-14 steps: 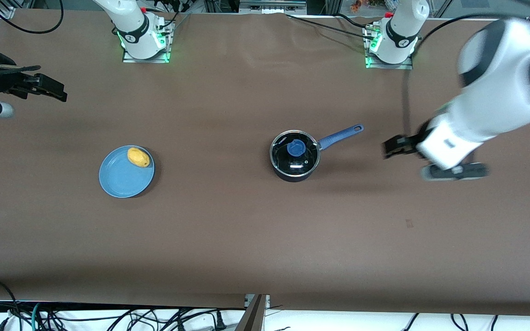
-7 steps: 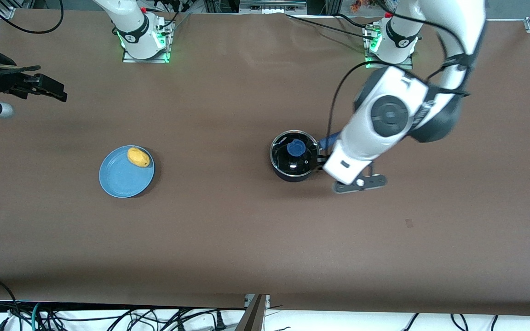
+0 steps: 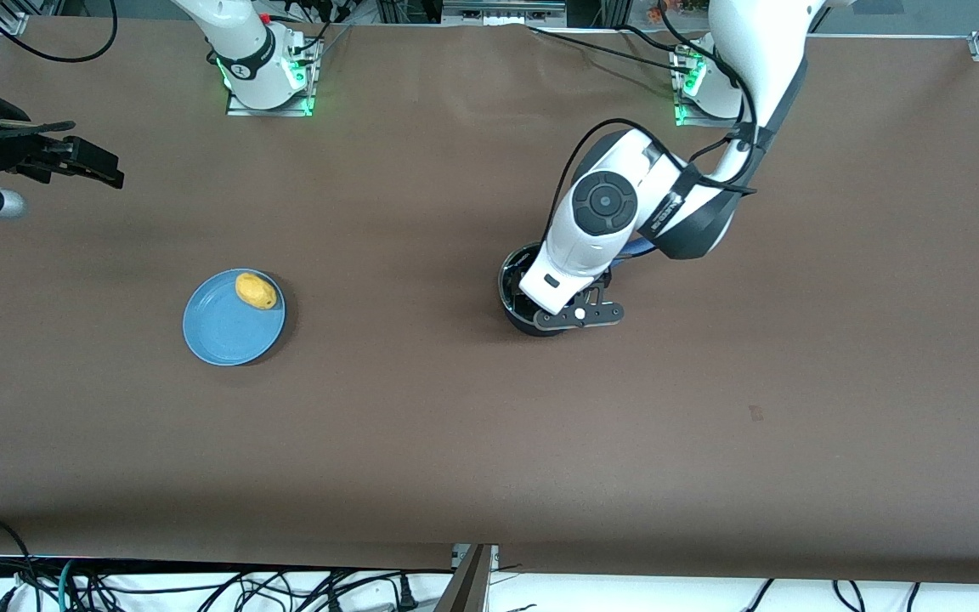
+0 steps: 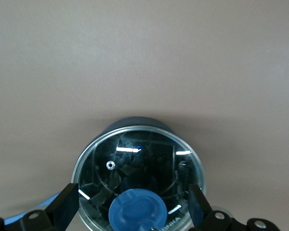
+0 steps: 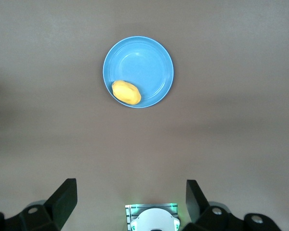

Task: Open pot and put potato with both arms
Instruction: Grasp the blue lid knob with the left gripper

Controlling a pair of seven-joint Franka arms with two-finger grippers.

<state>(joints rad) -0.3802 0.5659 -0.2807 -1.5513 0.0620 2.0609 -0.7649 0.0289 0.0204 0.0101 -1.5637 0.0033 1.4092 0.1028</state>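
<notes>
The black pot [image 3: 509,286] stands mid-table with its glass lid on, mostly hidden under the left arm's hand [image 3: 573,255]. A bit of its blue handle [image 3: 638,248] shows. In the left wrist view the lid [image 4: 135,163] and its blue knob [image 4: 137,214] fill the lower part. My left gripper [image 4: 132,198] is open above the lid, one finger on each side of the knob, touching nothing. The yellow potato [image 3: 256,291] lies on a blue plate [image 3: 226,331]. My right gripper [image 5: 130,192] is open and empty, high up at the right arm's end, and waits.
The plate [image 5: 144,60] with the potato [image 5: 126,92] shows in the right wrist view, with the right arm's base [image 5: 151,219] below the fingers. Both arm bases stand along the table's edge farthest from the front camera. Cables hang past the nearest edge.
My left arm swung in from the left arm's end of the table and now has its hand over the pot. The right arm, potato and plate have not moved.
</notes>
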